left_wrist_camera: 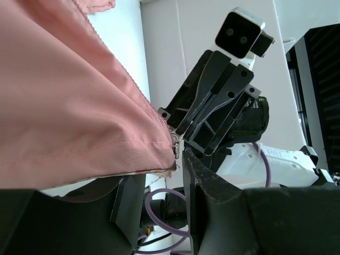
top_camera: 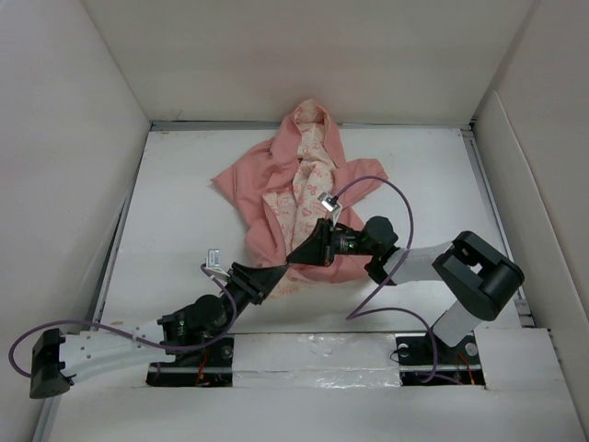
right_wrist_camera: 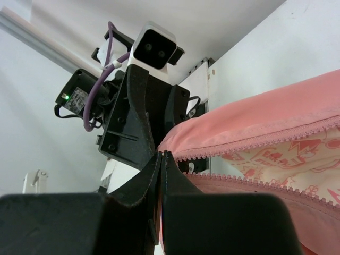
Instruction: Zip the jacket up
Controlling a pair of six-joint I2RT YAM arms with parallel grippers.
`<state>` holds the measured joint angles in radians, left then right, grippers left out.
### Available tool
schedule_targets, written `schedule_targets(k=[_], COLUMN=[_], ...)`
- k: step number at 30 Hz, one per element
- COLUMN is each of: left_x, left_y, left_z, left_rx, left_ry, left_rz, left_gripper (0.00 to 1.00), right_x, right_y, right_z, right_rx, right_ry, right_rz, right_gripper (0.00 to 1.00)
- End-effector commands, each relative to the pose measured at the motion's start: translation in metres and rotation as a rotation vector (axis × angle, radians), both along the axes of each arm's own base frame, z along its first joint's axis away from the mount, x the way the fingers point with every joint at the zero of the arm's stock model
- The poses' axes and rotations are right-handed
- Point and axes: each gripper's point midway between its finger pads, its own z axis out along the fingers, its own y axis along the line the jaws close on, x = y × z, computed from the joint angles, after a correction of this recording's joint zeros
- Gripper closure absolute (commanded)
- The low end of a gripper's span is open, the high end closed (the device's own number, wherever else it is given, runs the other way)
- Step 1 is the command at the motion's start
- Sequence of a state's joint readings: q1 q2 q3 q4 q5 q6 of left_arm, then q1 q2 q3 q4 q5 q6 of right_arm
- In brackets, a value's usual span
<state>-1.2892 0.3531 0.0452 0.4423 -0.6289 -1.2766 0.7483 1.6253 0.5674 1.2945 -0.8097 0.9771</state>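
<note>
Your salmon-pink soft fabric hooded jacket [top_camera: 276,180] lies open on the white bench [top_camera: 184,239], hood far | right hand [top_camera: 293,257] pinched together on the near hem, at the zipper foot | left hand [top_camera: 281,271] at the same hem, grip unclear | you'd pull away toward the hood, along the zipper.

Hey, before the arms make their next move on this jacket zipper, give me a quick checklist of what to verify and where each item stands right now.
1. The right gripper closed on the jacket at the zipper's bottom end: ok, fingers pressed together.
2. It holds the slider itself: cannot tell, hidden behind its fingers.
3. The left gripper pinching the hem: cannot tell; its wrist view shows a gap between its fingers.
4. The zipper teeth free of folds: ok where visible.
5. Front zipped: not ok, the cream lining is exposed.
</note>
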Motion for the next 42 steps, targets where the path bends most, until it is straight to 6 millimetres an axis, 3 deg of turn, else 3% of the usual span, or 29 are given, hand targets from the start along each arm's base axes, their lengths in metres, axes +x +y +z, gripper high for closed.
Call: schedule_targets(k=[1, 14, 25, 28, 31, 34, 37, 42], left_x=[-0.001, 0.004, 0.009, 0.010, 0.009, 0.007, 0.001, -0.009], left_y=[0.010, 0.014, 0.016, 0.015, 0.012, 0.008, 0.003, 0.000], left_z=[-0.063, -0.058, -0.047, -0.044, -0.040, -0.040, -0.046, -0.060], left_rx=[0.104, 0.107, 0.096, 0.100, 0.117, 0.134, 0.152, 0.174], left_ry=[0.041, 0.035, -0.008, -0.021, -0.034, -0.036, -0.025, 0.017], left_rz=[0.012, 0.053, 0.079, 0.083, 0.072, 0.049, 0.004, -0.054], left_gripper=[0.70, 0.81, 0.73, 0.80, 0.99, 1.00, 1.00, 1.00], right_x=[-0.006, -0.006, -0.013, -0.014, -0.013, -0.010, 0.004, 0.054], right_y=[-0.003, -0.006, -0.003, -0.003, -0.003, -0.002, 0.001, -0.005], right_z=[0.024, 0.016, 0.014, 0.014, 0.013, 0.012, 0.011, 0.003], right_rx=[0.083, 0.036, 0.023, 0.021, 0.019, 0.009, -0.017, -0.118], right_ry=[-0.119, -0.124, -0.125, -0.125, -0.121, -0.120, -0.120, -0.135], right_rz=[-0.014, -0.034, -0.012, -0.011, -0.016, -0.030, -0.095, -0.266], right_gripper=[1.00, 1.00, 1.00, 1.00, 1.00, 1.00, 1.00, 1.00])
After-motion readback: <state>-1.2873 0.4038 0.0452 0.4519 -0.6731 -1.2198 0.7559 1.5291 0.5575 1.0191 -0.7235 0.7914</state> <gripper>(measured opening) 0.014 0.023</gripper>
